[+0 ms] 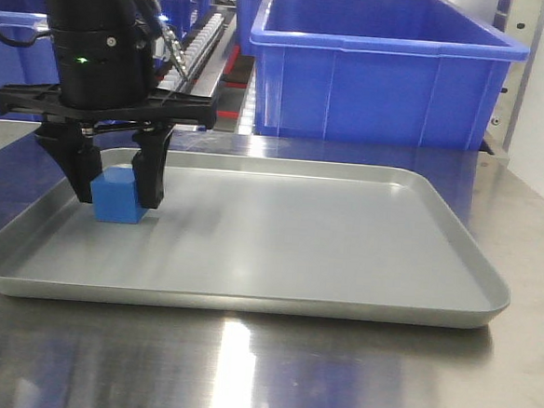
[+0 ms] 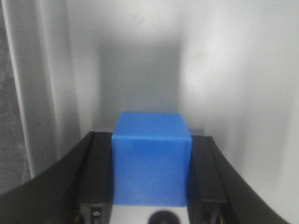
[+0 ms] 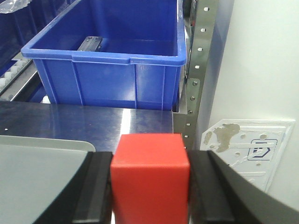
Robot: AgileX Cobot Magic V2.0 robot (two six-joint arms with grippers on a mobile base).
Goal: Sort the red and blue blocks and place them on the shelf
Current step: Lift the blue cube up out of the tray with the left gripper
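The blue block point(image 1: 120, 199) rests on the floor of the grey tray point(image 1: 343, 256), near its left rim. My left gripper point(image 1: 118, 196) reaches down from above and is shut on the block, one black finger flat against each side. The left wrist view shows the blue block point(image 2: 152, 163) filling the gap between the fingers point(image 2: 99, 163). My right gripper point(image 3: 150, 158) is shut on the red block point(image 3: 150, 179), held above the steel table just past the tray's corner point(image 3: 42, 163). This gripper is outside the exterior view. The shelf's perforated upright point(image 3: 194, 84) stands behind.
A large blue bin point(image 1: 384, 72) stands on the shelf behind the tray, and is also in the right wrist view point(image 3: 107, 79). Roller tracks point(image 1: 204, 41) run at the back left. The steel table point(image 1: 260, 371) extends in front. A white wall is to the right.
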